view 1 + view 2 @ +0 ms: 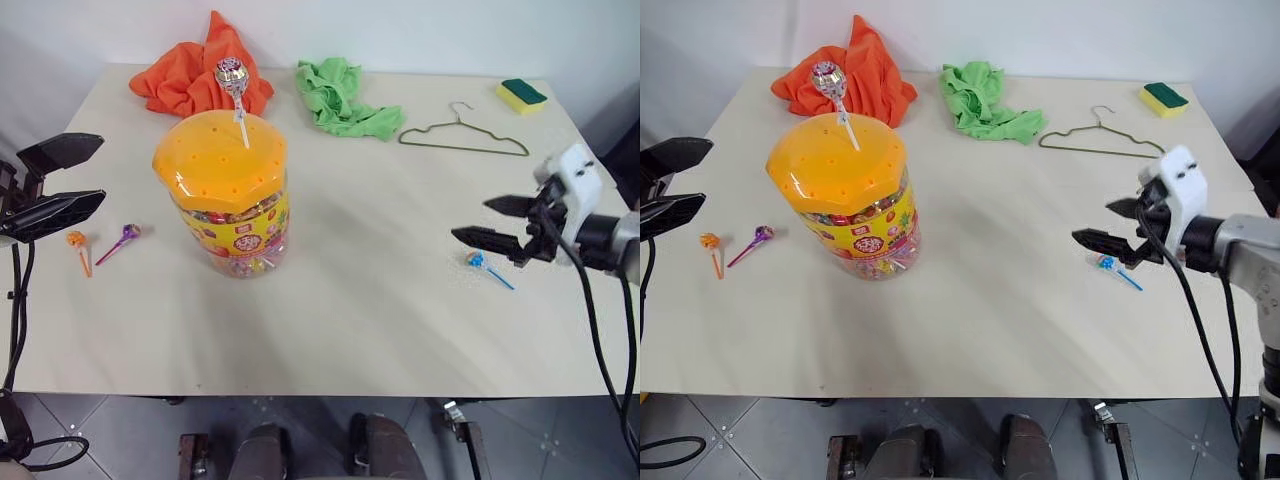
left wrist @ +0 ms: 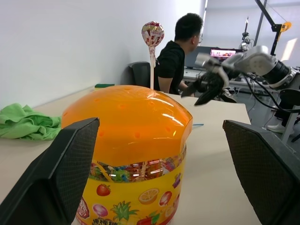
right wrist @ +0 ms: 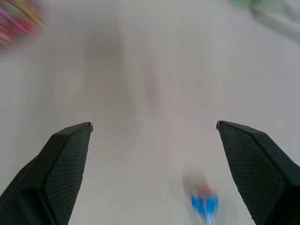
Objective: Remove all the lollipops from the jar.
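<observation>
Left gripper (image 1: 55,185), jaws spread and empty, hovers at the table's (image 1: 380,300) left edge. Just beside it lie an orange lollipop (image 1: 77,242) and a purple lollipop (image 1: 127,233). The jar (image 1: 225,195) stands left of centre, one white lollipop (image 1: 232,75) upright in its lid. A blue lollipop (image 1: 478,262) lies under the right gripper (image 1: 480,222), jaws spread and empty. Judged: three out, one left. The left wrist view adds a seated person (image 2: 176,54) behind the table.
</observation>
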You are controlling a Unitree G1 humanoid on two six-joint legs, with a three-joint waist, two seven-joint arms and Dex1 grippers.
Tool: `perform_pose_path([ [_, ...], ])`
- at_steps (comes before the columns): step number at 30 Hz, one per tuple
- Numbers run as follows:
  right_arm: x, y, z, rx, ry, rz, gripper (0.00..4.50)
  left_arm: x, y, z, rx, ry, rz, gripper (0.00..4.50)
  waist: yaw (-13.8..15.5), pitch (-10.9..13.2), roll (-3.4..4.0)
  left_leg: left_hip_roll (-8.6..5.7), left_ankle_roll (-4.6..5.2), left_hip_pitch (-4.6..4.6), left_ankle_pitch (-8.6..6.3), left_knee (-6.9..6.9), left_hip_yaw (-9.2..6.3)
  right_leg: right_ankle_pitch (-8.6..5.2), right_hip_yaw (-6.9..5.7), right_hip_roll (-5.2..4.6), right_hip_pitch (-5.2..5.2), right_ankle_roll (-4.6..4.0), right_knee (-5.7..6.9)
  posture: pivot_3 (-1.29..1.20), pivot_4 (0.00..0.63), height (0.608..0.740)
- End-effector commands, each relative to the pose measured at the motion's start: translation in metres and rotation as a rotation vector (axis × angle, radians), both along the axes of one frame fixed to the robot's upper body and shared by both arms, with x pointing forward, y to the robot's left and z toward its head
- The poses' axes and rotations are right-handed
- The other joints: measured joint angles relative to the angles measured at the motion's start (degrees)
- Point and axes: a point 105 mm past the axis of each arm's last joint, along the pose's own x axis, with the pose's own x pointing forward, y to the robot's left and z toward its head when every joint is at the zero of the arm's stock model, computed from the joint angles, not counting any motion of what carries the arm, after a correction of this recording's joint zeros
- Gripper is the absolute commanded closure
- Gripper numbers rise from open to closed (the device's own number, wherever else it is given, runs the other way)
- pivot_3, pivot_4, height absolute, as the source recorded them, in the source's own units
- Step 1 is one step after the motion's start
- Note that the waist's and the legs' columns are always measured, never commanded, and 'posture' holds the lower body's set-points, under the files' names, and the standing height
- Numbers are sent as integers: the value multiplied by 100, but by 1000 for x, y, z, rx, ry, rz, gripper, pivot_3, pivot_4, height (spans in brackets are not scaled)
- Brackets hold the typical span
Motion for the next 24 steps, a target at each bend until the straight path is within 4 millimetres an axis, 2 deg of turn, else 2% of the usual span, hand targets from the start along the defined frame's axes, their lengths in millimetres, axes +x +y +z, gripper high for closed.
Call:
perform_pose_path([
  [1, -18, 53, 38, 48, -154, 258, 41, -15, -4, 9, 39, -62, -112, 0, -20, 2, 4, 0, 0, 0, 0, -1, 1, 0, 3, 0, -1, 0, -1, 0, 150, 740],
  [4, -9, 98, 57, 91, -223, 423, 41, -13, -1, 9, 40, -60, -92, 0, -31, 2, 4, 5, -1, 7, 0, 0, 3, 0, 2, 5, -1, 0, 4, 0, 150, 740],
  [9, 2, 146, 72, 165, -297, 598, 41, -12, 3, 7, 19, -45, -53, 0, -14, 1, 3, -1, -1, 5, -1, -2, 0, 0, 1, 4, -2, 0, 8, 0, 150, 740],
  [13, 18, 187, 76, 183, -307, 655, 41, -20, 7, 4, 18, -43, -31, 0, -69, 1, 4, -2, -1, 4, -1, -3, -6, 0, -4, 3, -3, 0, 10, 0, 150, 740],
  [16, 24, 204, 76, 183, -317, 687, 41, -26, 9, 2, 18, -45, -14, 0, -124, 1, 3, 1, -1, 4, -1, -6, -17, 0, -7, 5, -4, 0, 21, 0, 150, 740],
  [23, 14, 230, 84, 228, -322, 816, 41, -36, 10, -4, 9, -42, 22, 0, -204, 1, 3, 1, -2, 4, -1, -13, -35, 0, -7, 5, -3, 0, 30, 0, 150, 740],
  [24, 14, 233, 83, 228, -324, 823, 212, -37, 10, -5, 9, -43, 26, 0, -209, 1, 4, 2, -2, 5, -1, -13, -35, 0, -7, 6, -3, 0, 30, 0, 150, 740],
])
